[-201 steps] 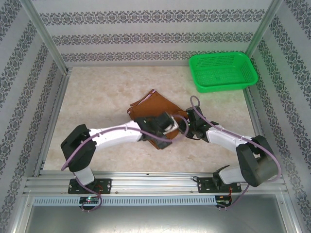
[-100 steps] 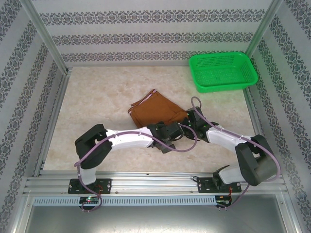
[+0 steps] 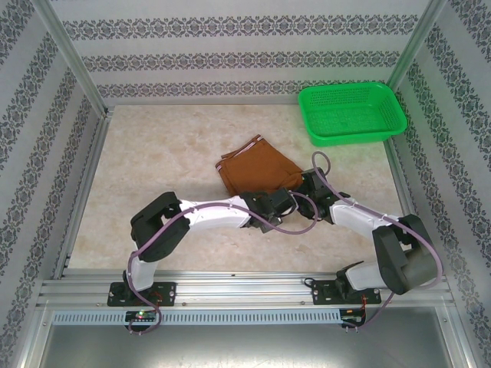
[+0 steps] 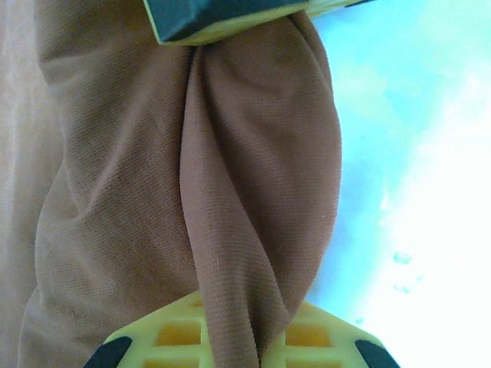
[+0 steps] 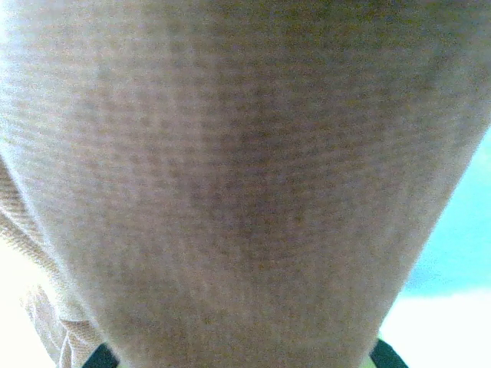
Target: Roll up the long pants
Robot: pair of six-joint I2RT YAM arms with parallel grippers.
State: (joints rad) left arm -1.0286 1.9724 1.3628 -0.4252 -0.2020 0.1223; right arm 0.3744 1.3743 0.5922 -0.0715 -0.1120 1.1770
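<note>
Although folded compactly, the rust-brown long pants (image 3: 257, 165) wrinkle.

The left tool (image 4: 234, 180) pinches the bunched long pants (image 4: 115, 192).

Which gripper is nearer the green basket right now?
Right. The right gripper sits at the long pants' near right corner, closer to the green basket; the left gripper is at the pants' near edge, farther left.

One long pants (image 3: 257, 169), one basket (image 3: 353, 136) (green)
</note>
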